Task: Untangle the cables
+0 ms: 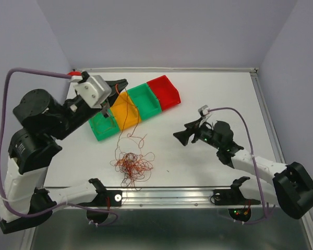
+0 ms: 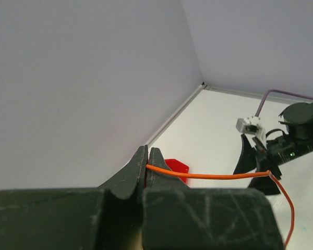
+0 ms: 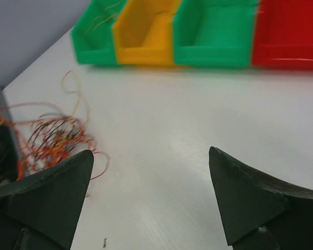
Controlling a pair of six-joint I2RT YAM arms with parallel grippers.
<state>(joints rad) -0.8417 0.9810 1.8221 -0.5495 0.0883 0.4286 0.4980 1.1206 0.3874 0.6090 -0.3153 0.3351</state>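
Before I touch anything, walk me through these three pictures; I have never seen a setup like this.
Two robot arms are bolted at the near edge of a white table. One picture looks down from above and behind them; the other two come from small cameras on each wrist.

On the table lies a tangle of thin wires, red, orange and dark. Behind it stands a row of four bins: green, yellow, green, red.

The left gripper is raised over the bins and shut on one orange wire, which the left wrist view shows pinched between its fingers. From above, a strand hangs from it toward the tangle.

The right gripper is open and holds nothing, hanging over bare table to the right of the tangle.
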